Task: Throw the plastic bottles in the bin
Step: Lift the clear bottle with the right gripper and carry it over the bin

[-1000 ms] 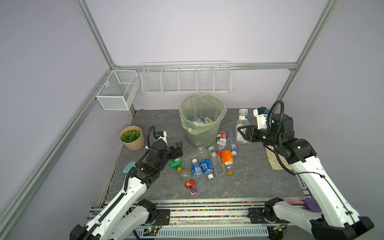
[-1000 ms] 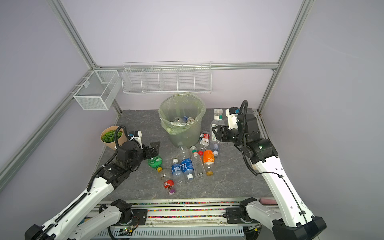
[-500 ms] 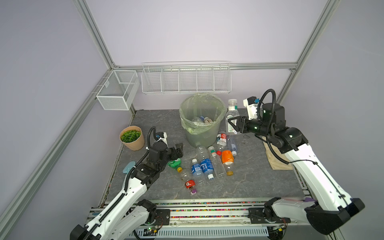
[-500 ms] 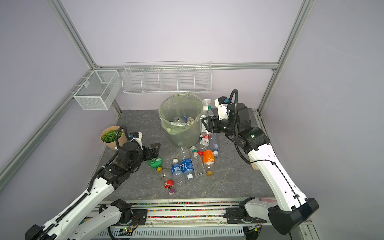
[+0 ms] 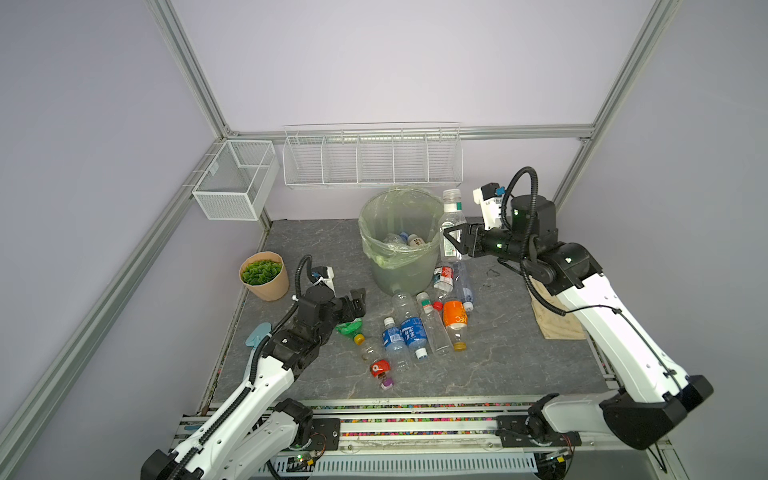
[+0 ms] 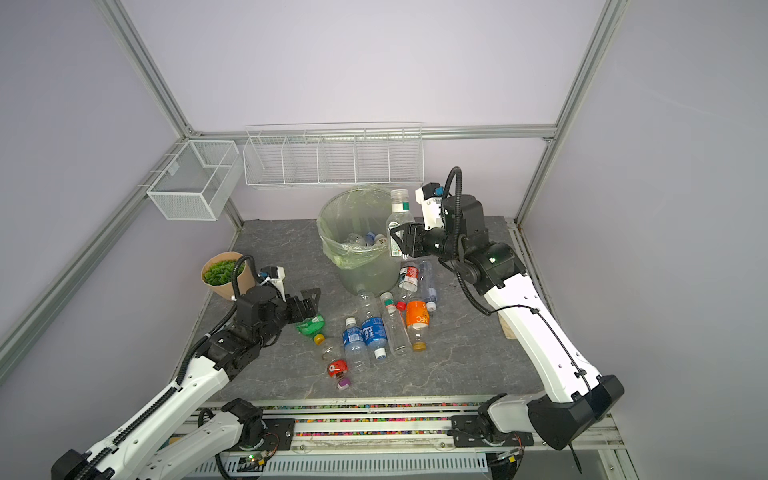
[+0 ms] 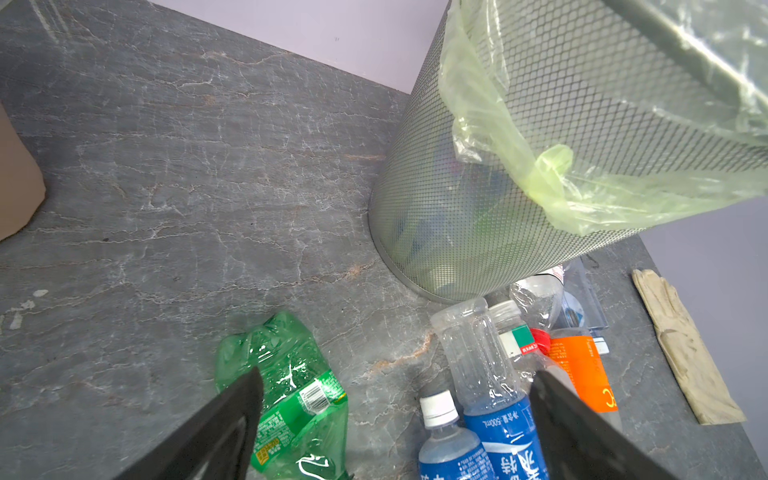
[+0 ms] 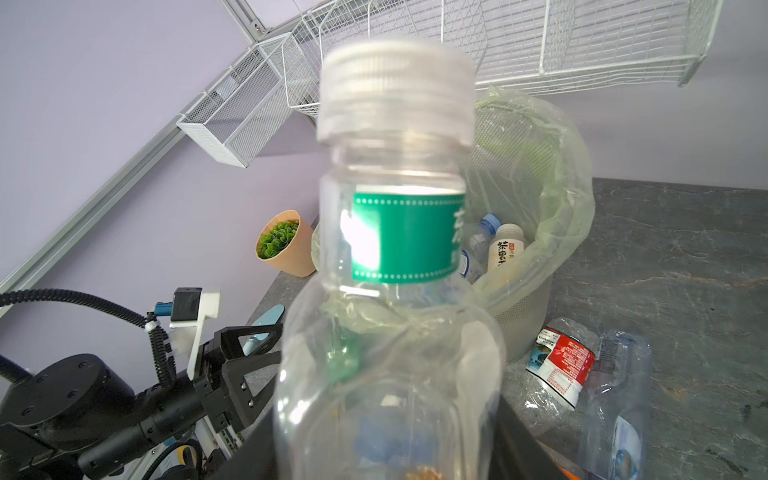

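My right gripper is shut on a clear plastic bottle with a white cap and a green neck label. The bottle is upright, level with the right rim of the bin. Several bottles lie inside the bin. My left gripper is open, low over a crushed green bottle. Blue-labelled bottles, an orange one and a red-labelled one lie in front of the bin.
A tan plant pot stands at the left. White wire baskets hang on the back wall above the bin. A beige glove lies at the right, under my right arm. A light blue object sits at the table's left edge.
My right arm has carried the clear bottle leftward and up, from the right side of the table to the bin's right rim. The left gripper has hardly moved.
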`<action>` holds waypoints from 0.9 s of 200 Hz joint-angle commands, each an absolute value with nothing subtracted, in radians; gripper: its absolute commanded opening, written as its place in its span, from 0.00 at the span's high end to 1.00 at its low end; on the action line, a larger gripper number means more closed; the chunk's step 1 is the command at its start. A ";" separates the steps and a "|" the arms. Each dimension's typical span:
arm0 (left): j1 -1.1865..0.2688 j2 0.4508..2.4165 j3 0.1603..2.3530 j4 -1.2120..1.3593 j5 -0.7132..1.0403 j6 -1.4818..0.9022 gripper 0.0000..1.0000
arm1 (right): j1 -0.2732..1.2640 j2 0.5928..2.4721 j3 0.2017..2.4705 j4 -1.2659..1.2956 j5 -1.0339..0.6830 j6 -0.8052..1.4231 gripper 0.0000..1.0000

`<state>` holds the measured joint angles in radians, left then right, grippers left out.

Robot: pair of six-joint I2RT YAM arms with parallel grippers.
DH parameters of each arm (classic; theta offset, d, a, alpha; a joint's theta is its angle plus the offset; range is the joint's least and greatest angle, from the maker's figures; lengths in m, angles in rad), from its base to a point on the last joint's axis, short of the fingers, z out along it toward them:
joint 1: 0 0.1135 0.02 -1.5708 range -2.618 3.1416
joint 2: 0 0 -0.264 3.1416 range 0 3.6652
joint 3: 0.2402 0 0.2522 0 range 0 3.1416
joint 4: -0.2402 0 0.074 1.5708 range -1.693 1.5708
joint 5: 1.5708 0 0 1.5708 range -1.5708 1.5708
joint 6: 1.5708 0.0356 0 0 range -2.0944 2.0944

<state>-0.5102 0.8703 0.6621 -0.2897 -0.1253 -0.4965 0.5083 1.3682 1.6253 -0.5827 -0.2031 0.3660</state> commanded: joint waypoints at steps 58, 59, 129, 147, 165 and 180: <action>-0.500 0.832 0.650 -0.314 -0.116 -0.506 0.01 | 0.532 1.476 1.782 -0.543 -0.186 0.356 0.91; -0.500 0.832 0.650 -0.314 -0.116 -0.506 0.01 | 0.531 1.478 1.785 -0.543 -0.186 0.356 0.91; -0.497 0.804 0.660 -0.334 -0.123 -0.509 0.01 | 0.532 1.663 2.083 -0.621 -0.163 0.312 0.86; -0.497 0.805 0.662 -0.333 -0.120 -0.511 0.01 | 0.531 1.739 2.145 -0.648 -0.141 0.290 0.83; -0.496 0.803 0.667 -0.338 -0.115 -0.515 0.01 | 0.529 1.857 2.275 -0.739 -0.140 0.262 0.64; -0.496 0.798 0.672 -0.350 -0.117 -0.511 0.01 | 0.529 1.973 2.426 -0.855 -0.141 0.233 0.14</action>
<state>-0.5037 0.8139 0.6617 -0.3222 -0.1219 -0.4976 0.5262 1.8240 2.2749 -0.6762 -0.1520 0.3019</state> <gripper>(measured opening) 0.992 0.587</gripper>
